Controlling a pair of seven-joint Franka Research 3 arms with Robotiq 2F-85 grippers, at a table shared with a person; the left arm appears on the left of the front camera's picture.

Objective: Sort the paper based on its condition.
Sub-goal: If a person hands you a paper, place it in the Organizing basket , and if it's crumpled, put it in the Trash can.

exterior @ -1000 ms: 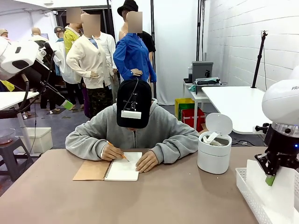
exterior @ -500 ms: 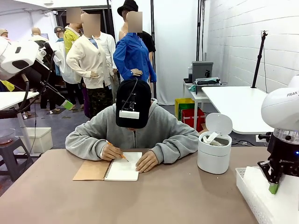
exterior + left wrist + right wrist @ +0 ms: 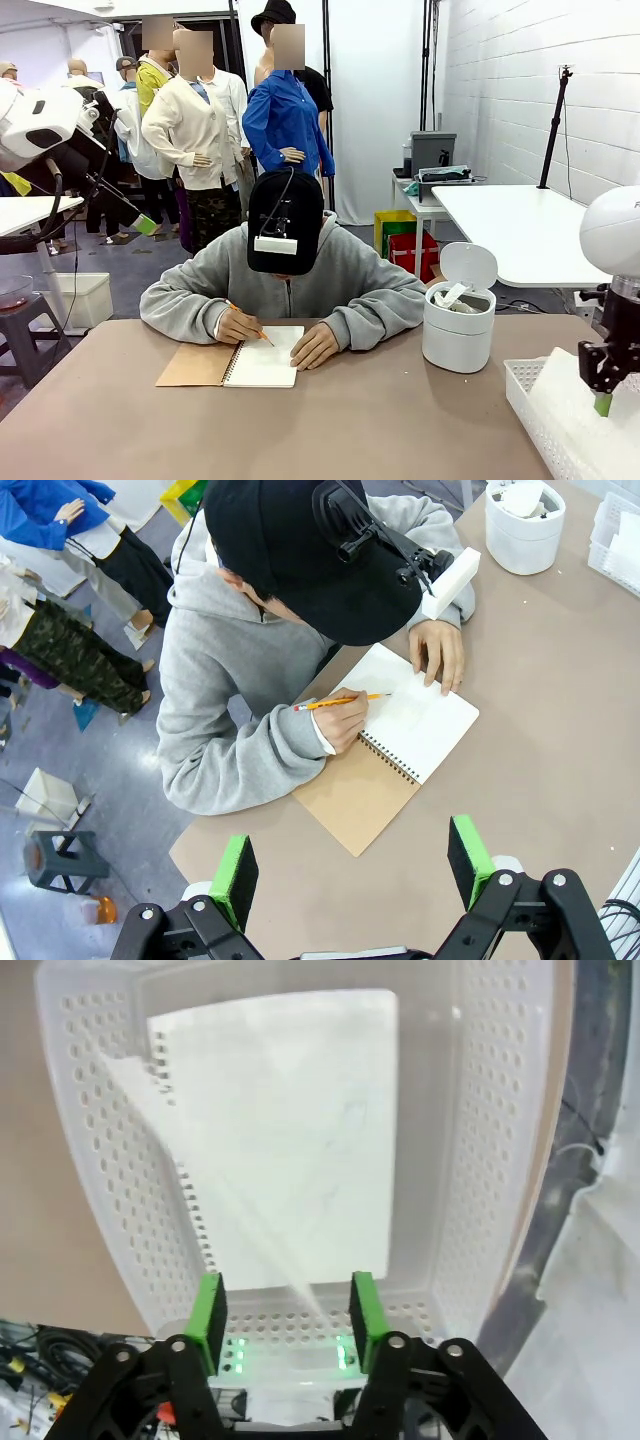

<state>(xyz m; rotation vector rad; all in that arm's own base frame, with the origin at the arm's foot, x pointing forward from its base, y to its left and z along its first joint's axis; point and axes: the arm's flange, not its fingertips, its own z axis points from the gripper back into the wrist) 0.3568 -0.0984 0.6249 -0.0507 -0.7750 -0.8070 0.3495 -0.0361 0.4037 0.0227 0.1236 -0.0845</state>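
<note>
A flat white sheet of paper (image 3: 290,1130) lies slanted inside the white perforated basket (image 3: 110,1190). One edge of the sheet runs down toward my right gripper (image 3: 285,1312). That gripper hangs open just above the basket's near rim, its green pads apart and touching nothing. From the front, the right gripper (image 3: 603,400) hovers over the sheet of paper (image 3: 565,400) in the basket (image 3: 522,392) at the table's right edge. Crumpled paper (image 3: 450,297) sits in the small white bin (image 3: 458,335). My left gripper (image 3: 352,870) is open, high above the table.
A person across the table writes with a pencil (image 3: 335,702) in a spiral notebook (image 3: 262,360), one hand resting on its page. The notebook (image 3: 410,730) has a brown cover folded open. The bin's lid stands up. The tabletop (image 3: 350,430) in front is bare.
The right gripper sank and shifted right with the sheet, lowering it into the basket, then its jaws opened and let go. The person and the left arm stayed put.
</note>
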